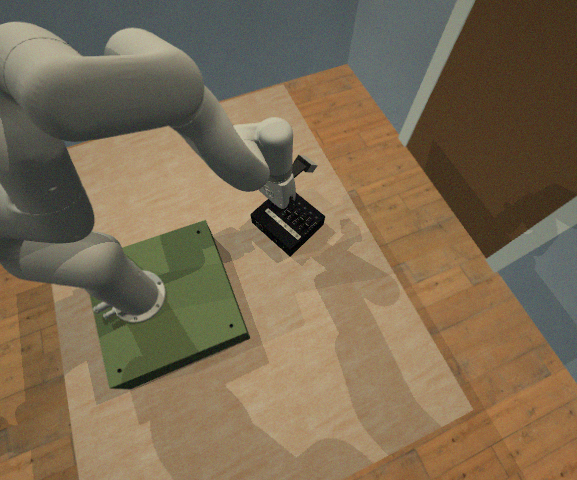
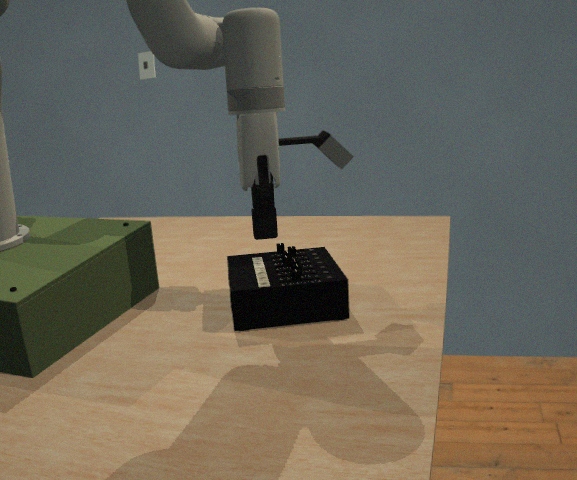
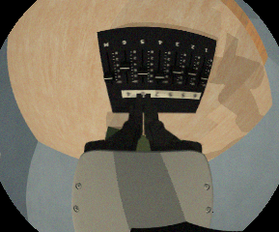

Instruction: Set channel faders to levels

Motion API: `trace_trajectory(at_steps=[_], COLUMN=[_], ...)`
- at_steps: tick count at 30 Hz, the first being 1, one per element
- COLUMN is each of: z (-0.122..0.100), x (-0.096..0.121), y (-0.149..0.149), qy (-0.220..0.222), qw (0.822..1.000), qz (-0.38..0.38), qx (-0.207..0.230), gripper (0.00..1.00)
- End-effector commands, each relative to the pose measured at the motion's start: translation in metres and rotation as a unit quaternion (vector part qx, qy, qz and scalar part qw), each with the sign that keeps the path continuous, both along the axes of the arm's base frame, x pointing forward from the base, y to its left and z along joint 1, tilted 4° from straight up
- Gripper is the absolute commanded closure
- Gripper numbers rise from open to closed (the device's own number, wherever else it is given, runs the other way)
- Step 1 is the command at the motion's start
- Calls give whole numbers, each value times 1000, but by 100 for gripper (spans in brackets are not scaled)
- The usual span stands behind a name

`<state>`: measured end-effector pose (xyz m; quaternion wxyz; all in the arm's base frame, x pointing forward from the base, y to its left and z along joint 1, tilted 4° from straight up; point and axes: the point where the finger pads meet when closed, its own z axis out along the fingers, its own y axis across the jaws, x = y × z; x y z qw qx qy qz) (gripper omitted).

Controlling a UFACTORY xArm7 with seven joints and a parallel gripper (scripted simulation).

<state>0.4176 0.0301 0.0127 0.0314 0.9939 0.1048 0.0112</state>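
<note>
The black lighting desk (image 1: 306, 234) (image 2: 288, 302) (image 3: 157, 42) stands upright on the table. A white tape strip (image 1: 284, 225) (image 2: 260, 271) (image 3: 160, 95) runs along one side of its top, beside a row of several faders (image 1: 298, 217) (image 2: 289, 260) (image 3: 154, 70). The fader caps stand at different heights along their slots. The writing on the tape is too small to read. My gripper (image 1: 289, 204) (image 2: 264, 235) (image 3: 143, 102) is shut and empty. It points straight down and hangs a little above the desk, over the tape side.
The arm's green base block (image 1: 185, 304) (image 2: 55, 289) stands to the left of the desk. The table edge (image 2: 441, 320) lies to the right of the desk, with wooden floor (image 2: 521, 413) beyond.
</note>
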Motion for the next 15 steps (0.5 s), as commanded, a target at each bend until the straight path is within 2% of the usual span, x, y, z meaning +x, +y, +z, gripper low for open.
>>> trace_trajectory(at_steps=[1, 15], z=[-1, -9], x=[1, 1], y=[0, 0], qy=[-2, -2], qw=[1000, 1000], qz=[0, 0], qx=[0, 0], gripper=[100, 100])
